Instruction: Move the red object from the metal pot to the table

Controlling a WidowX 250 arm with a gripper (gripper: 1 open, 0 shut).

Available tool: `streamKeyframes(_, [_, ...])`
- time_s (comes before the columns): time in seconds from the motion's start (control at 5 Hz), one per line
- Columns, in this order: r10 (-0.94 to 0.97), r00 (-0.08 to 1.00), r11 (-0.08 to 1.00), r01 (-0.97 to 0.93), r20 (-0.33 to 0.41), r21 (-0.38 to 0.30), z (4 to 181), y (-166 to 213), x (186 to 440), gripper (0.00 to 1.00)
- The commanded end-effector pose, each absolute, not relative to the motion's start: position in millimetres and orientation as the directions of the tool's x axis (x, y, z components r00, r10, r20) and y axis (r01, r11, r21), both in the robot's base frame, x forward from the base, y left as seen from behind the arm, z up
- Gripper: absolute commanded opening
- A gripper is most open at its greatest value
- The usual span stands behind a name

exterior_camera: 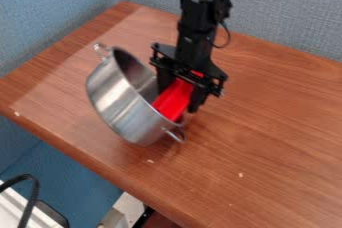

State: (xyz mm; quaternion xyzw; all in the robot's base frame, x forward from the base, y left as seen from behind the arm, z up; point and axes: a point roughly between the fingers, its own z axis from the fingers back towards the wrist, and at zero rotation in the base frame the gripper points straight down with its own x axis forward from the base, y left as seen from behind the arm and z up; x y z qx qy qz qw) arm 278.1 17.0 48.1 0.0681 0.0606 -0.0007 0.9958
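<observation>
Nearest me, the metal pot [130,100] is tipped up on the desk [267,162], its mouth tilted toward the arm and its left side lifted. At its right rim, the gripper [186,84] points straight down, its jaws closed around the red object [173,103], which hangs between them with its lower end at the pot's edge, right beside the small wire handle. Whether the red piece is touching the rim, I cannot tell. Beyond, the black arm rises toward the blue wall. By my judgement the grasp is made and the lift is partly done; clearing the pot and setting the piece down on bare wood remain.
</observation>
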Motion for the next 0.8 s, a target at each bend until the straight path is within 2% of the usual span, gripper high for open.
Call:
streamKeyframes(0.0, [-0.044,0.995,0.99,0.056,-0.094,0.126,50.5,-9.6,275.5,0.0])
streamKeyframes(0.4, [-0.119,0.991,0.984,0.126,-0.067,0.125,29.5,-44.9,275.1,0.0])
streamKeyframes(0.6, [-0.115,0.992,0.985,0.121,-0.056,0.124,27.2,-28.8,272.5,1.0])
